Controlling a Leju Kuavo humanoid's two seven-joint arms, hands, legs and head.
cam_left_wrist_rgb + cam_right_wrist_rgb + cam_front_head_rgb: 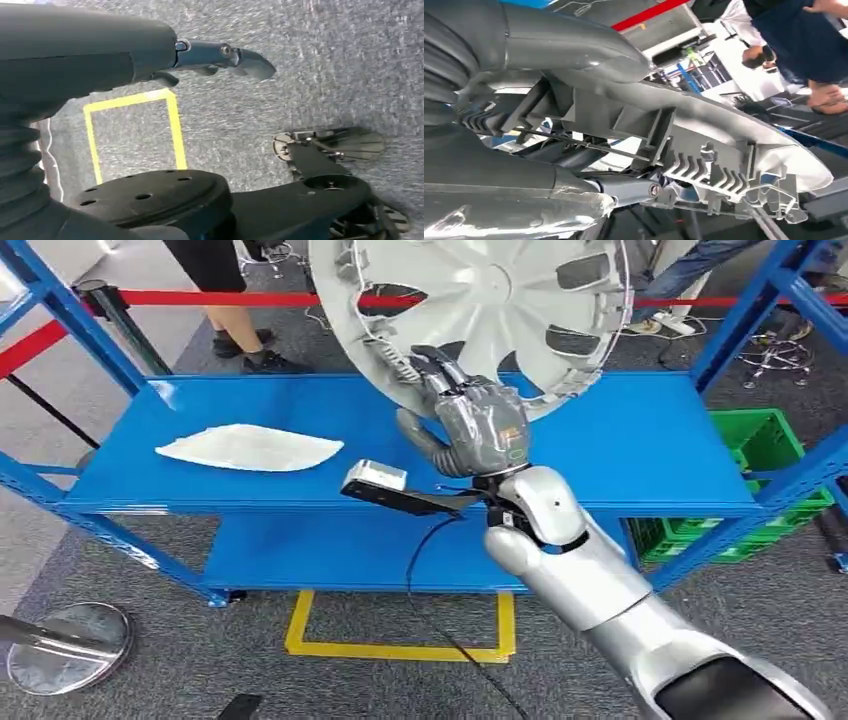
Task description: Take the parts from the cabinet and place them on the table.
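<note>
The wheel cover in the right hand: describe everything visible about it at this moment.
The wheel cover is a round silver-grey disc that looks like plastic, with broad spokes and dark openings between them. It is lifted off the blue shelf and tilted, its top cut off by the head view's edge. The right hand grips its lower rim. The right wrist view shows its underside: ribs, clip tabs and a thin wire ring along the rim.

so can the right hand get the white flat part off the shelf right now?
Probably not yet. The right hand is gripping the wheel cover by its rim, so it is occupied. The white part lies uncovered on the blue shelf, off to the hand's left.
</note>
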